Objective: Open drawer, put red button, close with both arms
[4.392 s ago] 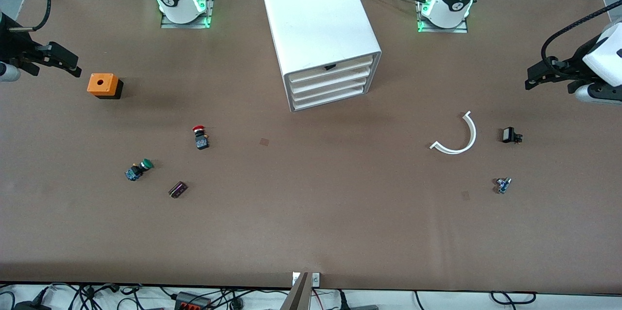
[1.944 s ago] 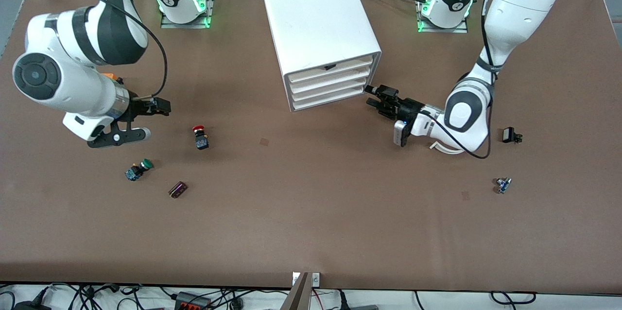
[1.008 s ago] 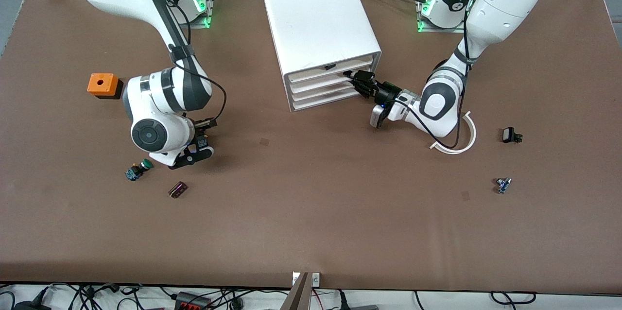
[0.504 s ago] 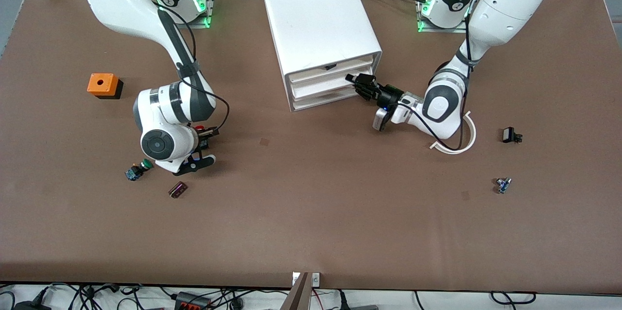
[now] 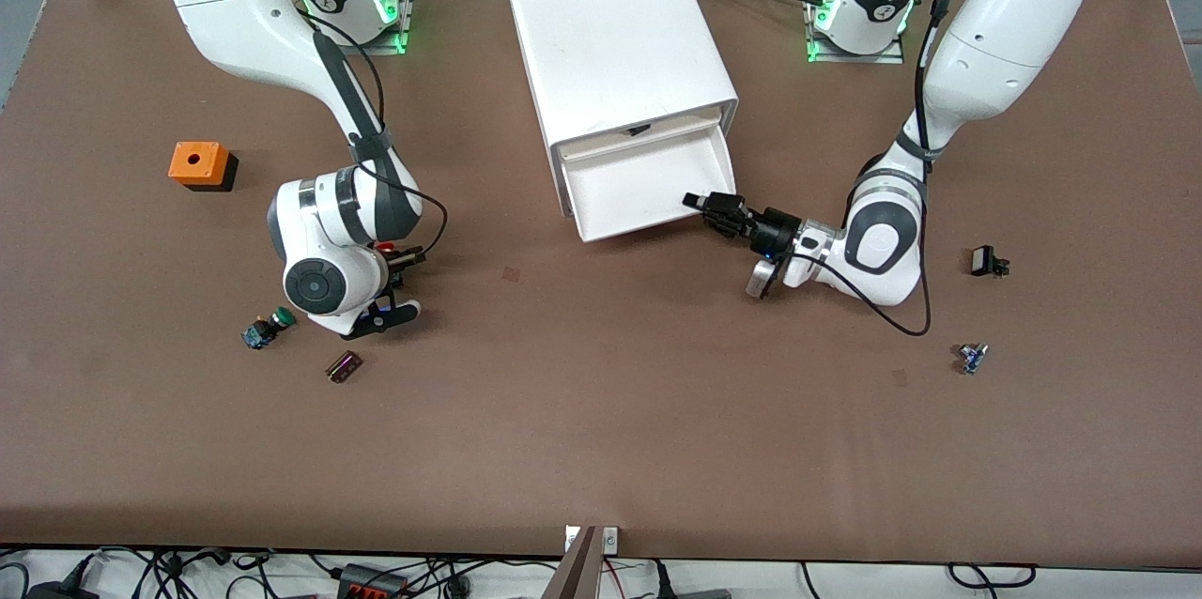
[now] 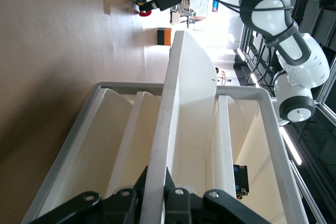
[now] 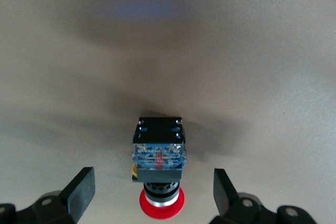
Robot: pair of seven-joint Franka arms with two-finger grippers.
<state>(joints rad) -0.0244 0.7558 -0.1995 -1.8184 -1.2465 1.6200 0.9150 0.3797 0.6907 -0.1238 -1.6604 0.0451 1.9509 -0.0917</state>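
— Left gripper?
— Clamped on the front panel of the drawer, which stands pulled out of the cabinet, nothing visible inside.
— Right gripper?
— Fingers spread wide, straddling the red button, lying on the table, untouched.

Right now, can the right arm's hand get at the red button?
Probably yes: the right hand hangs open over the red button, one finger on either side, nothing lying between them.
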